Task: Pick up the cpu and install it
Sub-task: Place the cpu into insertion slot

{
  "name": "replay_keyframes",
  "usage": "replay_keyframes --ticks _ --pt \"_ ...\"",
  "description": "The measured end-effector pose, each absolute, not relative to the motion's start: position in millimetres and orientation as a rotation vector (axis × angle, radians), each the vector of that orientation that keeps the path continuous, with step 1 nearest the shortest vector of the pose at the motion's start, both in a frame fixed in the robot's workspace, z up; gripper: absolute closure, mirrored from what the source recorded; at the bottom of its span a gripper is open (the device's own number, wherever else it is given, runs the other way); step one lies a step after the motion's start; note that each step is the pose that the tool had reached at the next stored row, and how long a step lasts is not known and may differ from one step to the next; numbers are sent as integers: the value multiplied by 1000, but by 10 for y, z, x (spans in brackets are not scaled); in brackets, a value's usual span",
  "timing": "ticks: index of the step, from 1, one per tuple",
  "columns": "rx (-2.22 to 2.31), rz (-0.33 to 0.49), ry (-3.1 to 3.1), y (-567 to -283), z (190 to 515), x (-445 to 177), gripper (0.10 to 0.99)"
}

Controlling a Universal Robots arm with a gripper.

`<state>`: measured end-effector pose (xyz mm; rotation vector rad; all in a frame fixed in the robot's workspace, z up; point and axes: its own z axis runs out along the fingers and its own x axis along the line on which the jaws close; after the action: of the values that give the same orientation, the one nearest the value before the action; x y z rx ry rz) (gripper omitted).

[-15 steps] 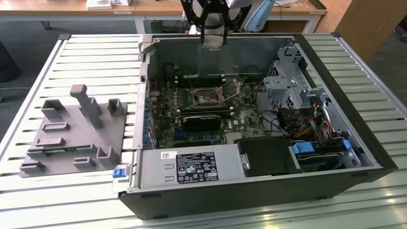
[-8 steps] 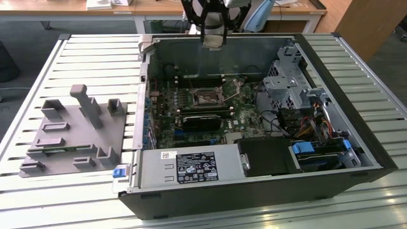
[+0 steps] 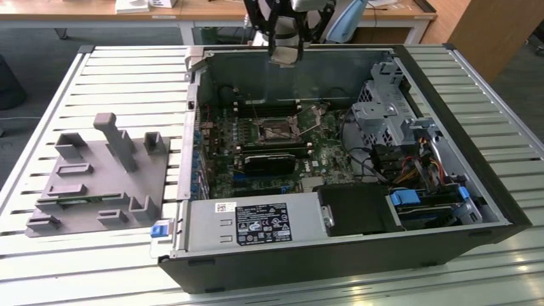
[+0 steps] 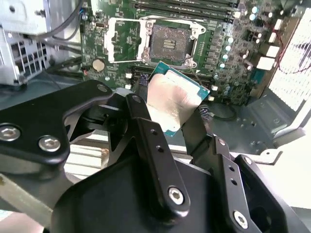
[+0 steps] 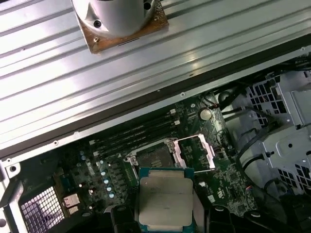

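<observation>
The black two-fingered pincer [image 4: 167, 116] is closed on the cpu [image 4: 172, 97], a flat square chip with a silver-grey metal top and a thin green rim. One finger presses on each of two opposite edges. The chip is held in the air above the green motherboard [image 4: 233, 58], apart from it. Beyond the chip lies the square processor socket [image 4: 168, 42], uncovered, with its metal retaining frame [image 4: 119, 41] swung open beside it. The board sits inside an open dark computer case [image 3: 340, 261] resting on a slatted metal table [image 3: 127, 83].
</observation>
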<state>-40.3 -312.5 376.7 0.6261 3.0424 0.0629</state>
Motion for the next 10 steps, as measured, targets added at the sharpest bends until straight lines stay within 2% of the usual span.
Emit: replay_keyframes --ticks 10 --pt "787 59 3003 -3125 3763 -403 553"
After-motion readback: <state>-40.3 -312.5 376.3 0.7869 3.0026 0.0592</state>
